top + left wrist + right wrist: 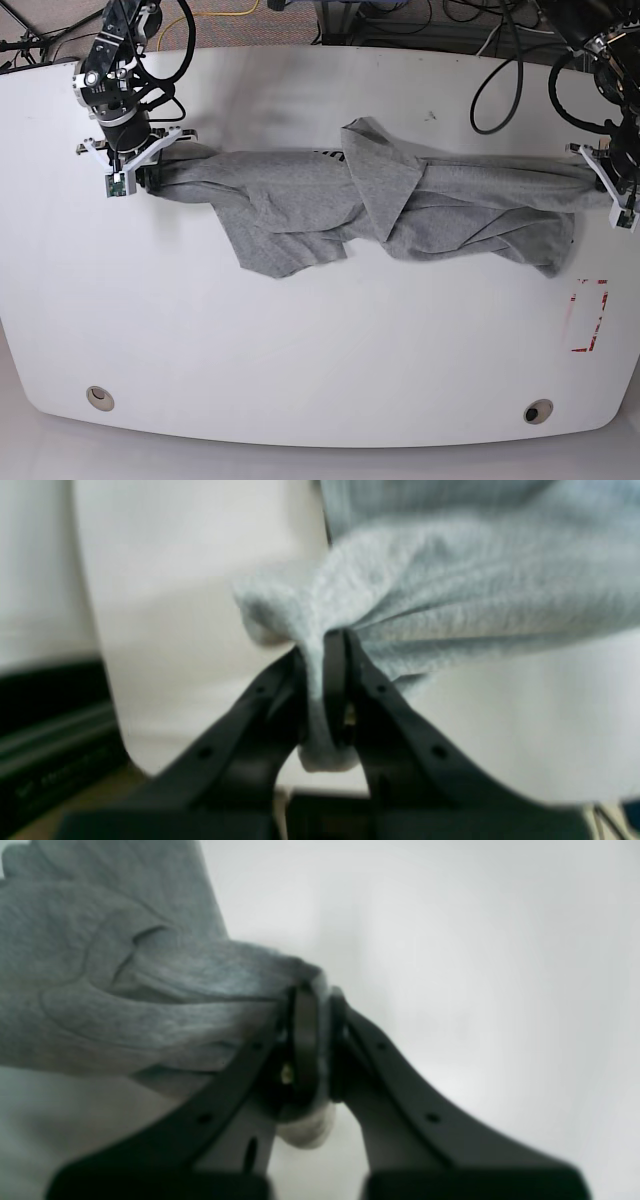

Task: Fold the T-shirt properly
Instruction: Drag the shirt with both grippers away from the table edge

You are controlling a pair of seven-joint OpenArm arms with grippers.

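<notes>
so, from the left of the base view, the right arm's fingers (148, 172) are clamped tight on one end of the t-shirt (380, 200), which stretches crumpled lengthwise across the white surface (300, 350) to the left arm's fingers (603, 182), equally pinched on the opposite end.

White table (320, 370), rounded corners: grey T-shirt (300, 195) stretched across it; red-outlined rectangle (588, 315) near one edge.
</notes>
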